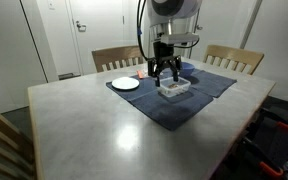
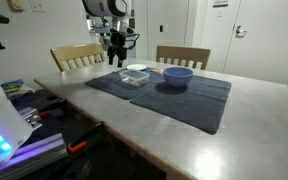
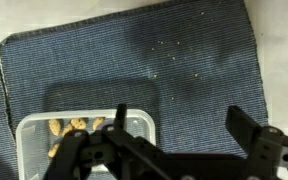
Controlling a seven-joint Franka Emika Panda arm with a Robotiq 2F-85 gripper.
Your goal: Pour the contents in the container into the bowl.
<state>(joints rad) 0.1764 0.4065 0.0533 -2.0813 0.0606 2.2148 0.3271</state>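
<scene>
The container (image 3: 84,140), a clear shallow tub with tan pieces inside, lies at the lower left of the wrist view on the dark blue cloth (image 3: 184,60). My gripper (image 3: 184,125) is open above the cloth; its left finger (image 3: 119,118) hangs over the tub's right edge and the right finger stands over bare cloth. In both exterior views the gripper (image 1: 165,72) (image 2: 117,50) hovers near the container (image 1: 174,87) (image 2: 136,73) and holds nothing. The blue bowl (image 2: 177,76) sits on the cloth right beside the tub. It does not show in the wrist view.
A flat white plate (image 1: 125,83) rests at the cloth's corner, beside the tub. Two wooden chairs (image 1: 117,57) (image 1: 234,58) stand at the far side of the grey table (image 1: 94,130). The cloth (image 2: 179,100) covers the part of the table under the arm.
</scene>
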